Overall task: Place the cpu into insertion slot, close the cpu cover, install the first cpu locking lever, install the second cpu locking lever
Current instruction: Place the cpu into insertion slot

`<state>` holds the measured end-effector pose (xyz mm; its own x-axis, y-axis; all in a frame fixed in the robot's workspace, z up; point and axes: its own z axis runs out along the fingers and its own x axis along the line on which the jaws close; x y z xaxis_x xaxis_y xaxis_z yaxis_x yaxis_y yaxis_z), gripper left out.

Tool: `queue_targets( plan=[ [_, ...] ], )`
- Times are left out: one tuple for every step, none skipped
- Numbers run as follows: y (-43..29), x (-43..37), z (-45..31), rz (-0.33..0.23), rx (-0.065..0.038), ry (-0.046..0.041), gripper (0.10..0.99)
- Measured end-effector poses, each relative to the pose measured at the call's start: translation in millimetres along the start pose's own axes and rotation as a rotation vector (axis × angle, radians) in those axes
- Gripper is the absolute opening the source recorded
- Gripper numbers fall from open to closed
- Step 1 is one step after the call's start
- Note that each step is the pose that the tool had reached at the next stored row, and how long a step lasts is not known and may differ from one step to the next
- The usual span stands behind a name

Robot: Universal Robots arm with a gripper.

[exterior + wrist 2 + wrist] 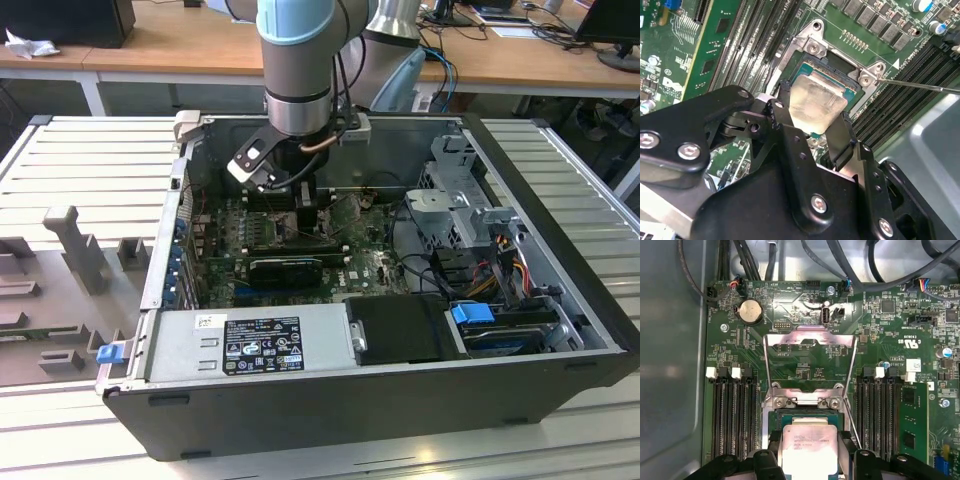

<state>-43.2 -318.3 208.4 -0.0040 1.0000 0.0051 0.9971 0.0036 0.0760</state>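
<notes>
The claw [816, 107] is pinching the cpu [817, 105] by two of its sides, one finger on each. The cpu sits right over the slot [810, 414], low down at it. I cannot tell if it lies all the way in or is a bit above.

So the job looks like it is at the first step. The cover [810, 336] is up and open, tipped back from the slot, so it is not closed yet. A thin lever [920, 86] sticks out free beside the slot, not hooked down. Both levers look left to do.

The big open case [350, 400] lies on its side on a ribbed surface [80, 160]. In it is the green board [365, 265] with the slot, a grey power box [250, 340], and a bunch of cables [500, 250].
</notes>
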Motion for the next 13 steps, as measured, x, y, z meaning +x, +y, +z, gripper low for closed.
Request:
queue_targets(
  plan=[
    [-0.1,0.1,1.0,0.0,0.0,-0.0001,0.529],
    [-0.2,0.5,2.8,0.0,0.0,-0.0001,0.529],
    [-0.4,0.9,4.6,0.0,0.001,-0.0001,0.529],
    [-0.4,1.2,5.9,0.0,0.001,-0.0001,0.529],
    [-0.5,1.3,6.4,0.0,0.001,-0.0001,0.529],
    [-0.5,1.4,6.8,0.0,0.001,0.0,0.529],
    [-0.5,1.3,6.8,0.0,0.001,-0.0002,0.529],
    [-0.6,1.3,6.8,0.0,0.001,-0.0004,0.529],
    [-0.5,1.4,7.0,0.0,0.001,-0.0002,0.529],
    [-0.6,1.4,7.0,0.0,0.001,-0.0001,0.529],
    [-0.6,1.4,7.1,0.0,0.001,-0.0001,0.529],
    [-0.5,1.4,7.2,0.0,0.001,-0.0001,0.545],
    [-0.6,1.8,7.3,0.0,0.001,0.0002,0.545]
  ],
)
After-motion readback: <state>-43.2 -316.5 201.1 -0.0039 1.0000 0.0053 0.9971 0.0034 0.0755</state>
